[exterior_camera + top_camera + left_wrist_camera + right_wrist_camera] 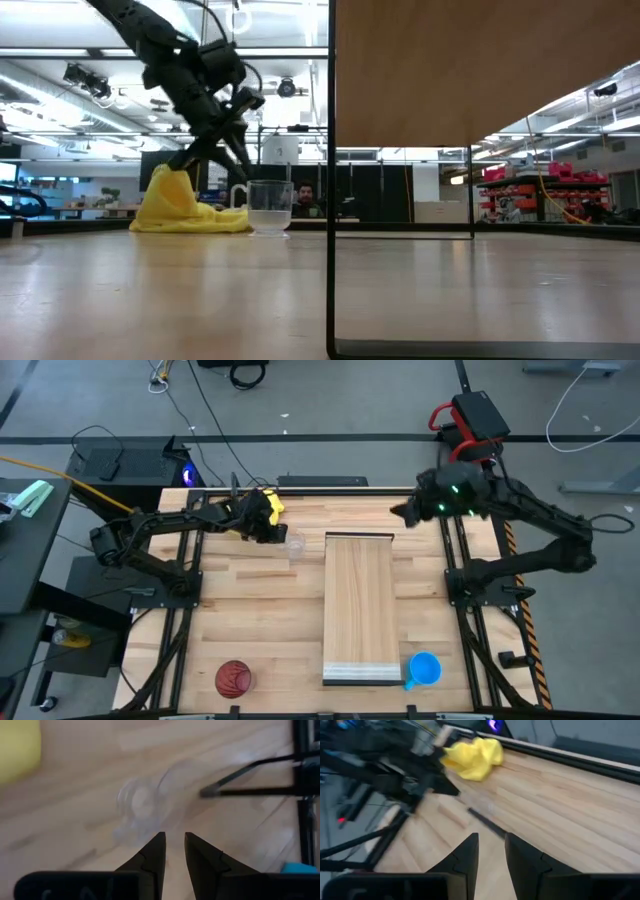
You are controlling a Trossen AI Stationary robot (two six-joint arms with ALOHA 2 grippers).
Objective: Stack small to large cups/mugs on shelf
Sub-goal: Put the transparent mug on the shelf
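The small clear cup stands upright on the table near the far edge, beside the shelf's far left corner. My left gripper hovers just left of it and above it, fingers close together, touching nothing. The shelf is a long pale board raised on thin black legs. The blue mug sits on the table by the shelf's near right corner. The dark red cup stands near the table's near left. My right gripper moves through the air by the shelf's far right corner.
A yellow cloth lies bunched at the far edge, behind my left gripper. The shelf's black legs stand on the table. Bare tabletop stretches left of the shelf.
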